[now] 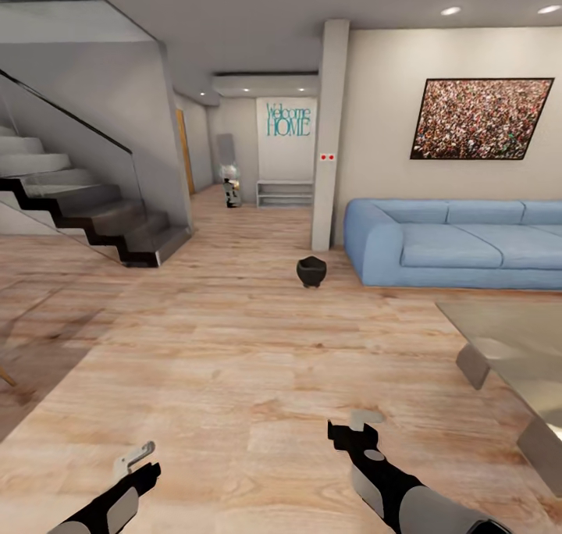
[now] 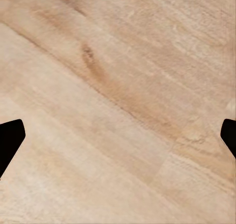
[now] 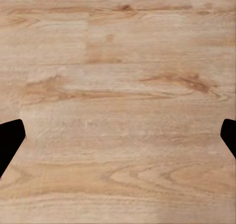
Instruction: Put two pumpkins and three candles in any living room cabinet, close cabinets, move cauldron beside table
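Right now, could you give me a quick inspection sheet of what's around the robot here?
Surface: bare light wooden floor.
Job's things: black cauldron upright on the floor near the blue sofa's end; glass-topped table at right, apart from the cauldron.
Clutter: nothing seen.
Grippers: left tool and right tool low over the floor, both open and empty; fingertips spread wide.
Cables: nothing seen.
Surroundings: staircase at left, pillar, framed picture, "Welcome HOME" sign down the hallway.
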